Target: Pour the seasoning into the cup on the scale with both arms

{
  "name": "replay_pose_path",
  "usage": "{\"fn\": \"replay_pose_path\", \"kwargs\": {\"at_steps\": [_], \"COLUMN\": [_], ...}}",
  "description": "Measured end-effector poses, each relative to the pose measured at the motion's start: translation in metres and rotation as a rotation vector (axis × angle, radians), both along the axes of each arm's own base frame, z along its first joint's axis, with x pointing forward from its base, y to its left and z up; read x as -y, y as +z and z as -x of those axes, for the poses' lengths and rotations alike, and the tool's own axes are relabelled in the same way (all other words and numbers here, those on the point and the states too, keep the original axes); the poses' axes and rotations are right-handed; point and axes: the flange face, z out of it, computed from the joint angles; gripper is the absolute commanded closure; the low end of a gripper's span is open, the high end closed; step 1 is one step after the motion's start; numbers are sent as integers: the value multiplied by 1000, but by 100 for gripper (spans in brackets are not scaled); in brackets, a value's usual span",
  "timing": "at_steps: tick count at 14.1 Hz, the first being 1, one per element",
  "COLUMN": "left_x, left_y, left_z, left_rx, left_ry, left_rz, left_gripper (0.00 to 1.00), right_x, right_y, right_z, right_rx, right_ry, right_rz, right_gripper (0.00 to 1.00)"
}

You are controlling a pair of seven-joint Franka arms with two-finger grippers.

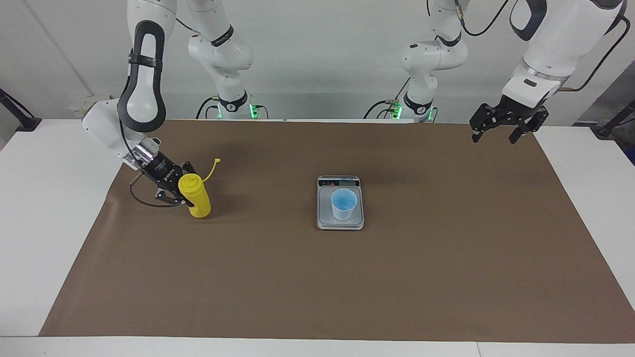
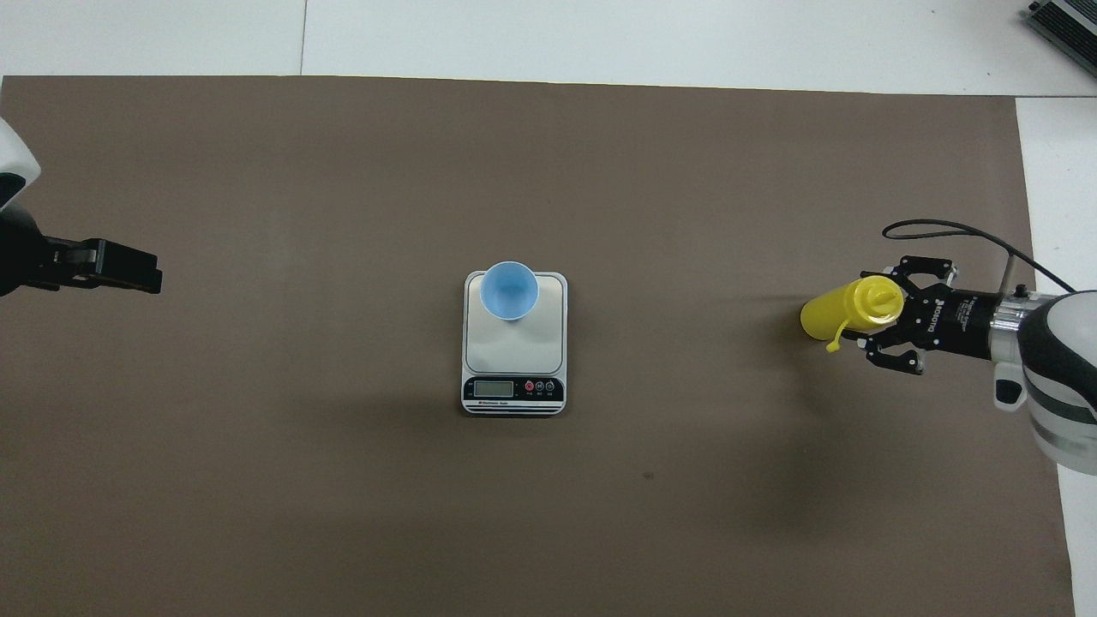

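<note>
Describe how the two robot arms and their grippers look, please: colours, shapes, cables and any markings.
Both arms are white, rounded and jointed, with dark grey covers at the joints. Black cables run along them, and green lights glow at their bases. The right gripper and the left gripper are black, built of linked metal fingers. In the overhead view, small white lettering shows on the right gripper's black wrist, too small to read.

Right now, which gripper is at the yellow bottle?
The right gripper, at the seasoning bottle, by its upper part; the left gripper hangs over the mat corner, far from it.
</note>
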Motion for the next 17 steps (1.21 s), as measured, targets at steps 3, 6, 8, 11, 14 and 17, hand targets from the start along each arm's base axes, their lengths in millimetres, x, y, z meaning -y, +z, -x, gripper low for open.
{"fn": "replay_pose_path", "kwargs": {"at_steps": [3, 6, 8, 11, 14, 17], "left_x": [0, 0, 0, 0, 0, 0], "left_y": [0, 0, 0, 0, 0, 0], "left_z": [0, 0, 0, 0, 0, 0], "left_rx": [0, 0, 0, 0, 0, 0], "left_ry": [0, 0, 0, 0, 0, 0], "left_rz": [0, 0, 0, 0, 0, 0], "left_gripper": [0, 0, 0, 0, 0, 0], "right_x": [18, 27, 29, 22, -10, -53], "right_y": [11, 23, 33, 61, 93, 105], "right_z": [2, -1, -4, -3, 1, 4], "right_rx": [43, 83, 103, 124, 141, 180], "right_ry": [9, 136, 258, 438, 673, 950], "right_rz": [30, 150, 256, 412, 563, 641], "right_gripper": [0, 0, 0, 0, 0, 0]}}
